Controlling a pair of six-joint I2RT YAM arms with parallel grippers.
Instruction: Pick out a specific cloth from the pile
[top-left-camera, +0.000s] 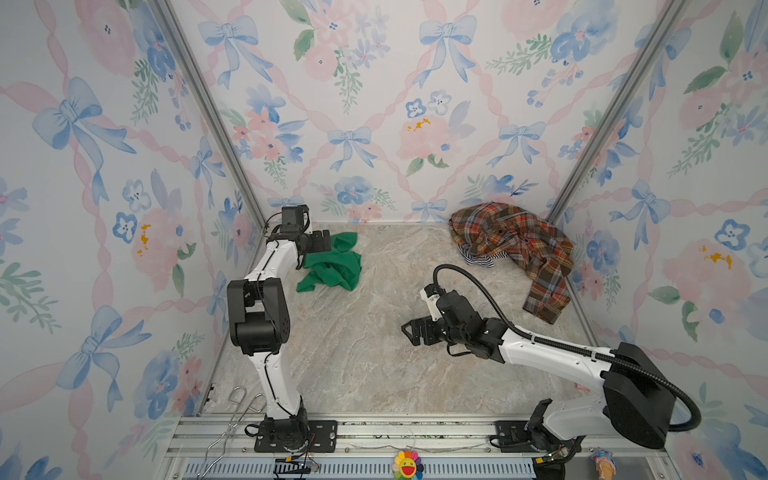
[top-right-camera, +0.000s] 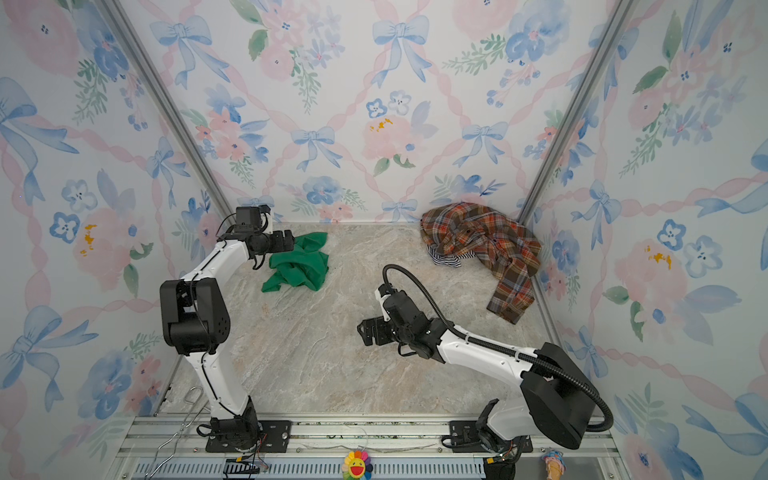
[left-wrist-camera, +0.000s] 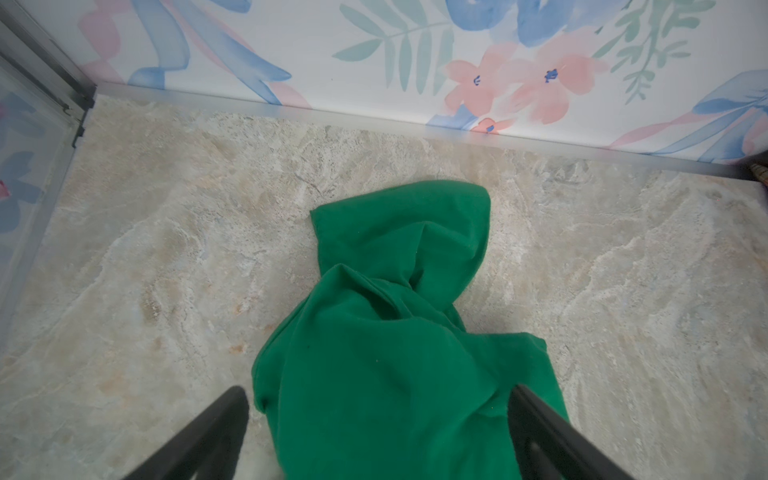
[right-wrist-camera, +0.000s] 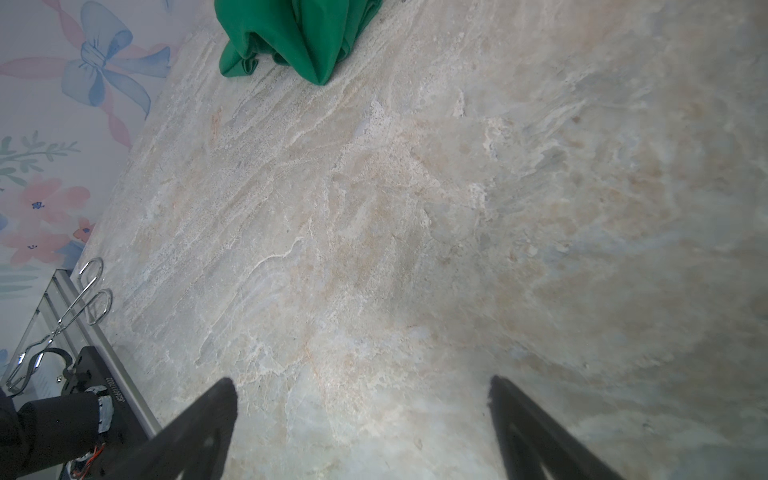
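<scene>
The green cloth (top-left-camera: 332, 266) lay crumpled on the marble tabletop (top-left-camera: 365, 357) near the back-left corner, well apart from the pile (top-left-camera: 515, 245), where a plaid shirt (top-right-camera: 490, 245) covered a striped piece (top-left-camera: 480, 259) in the back-right corner. The left gripper (left-wrist-camera: 378, 399) hung over the cloth, jaws spread, pinching nothing. The right gripper (top-left-camera: 411, 330), likewise released, hovered above bare mid-table, with open surface between cloth and pile.

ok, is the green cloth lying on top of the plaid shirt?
No: in a top view the green cloth lies by itself at the left, well apart from the plaid shirt in the far right corner.
</scene>
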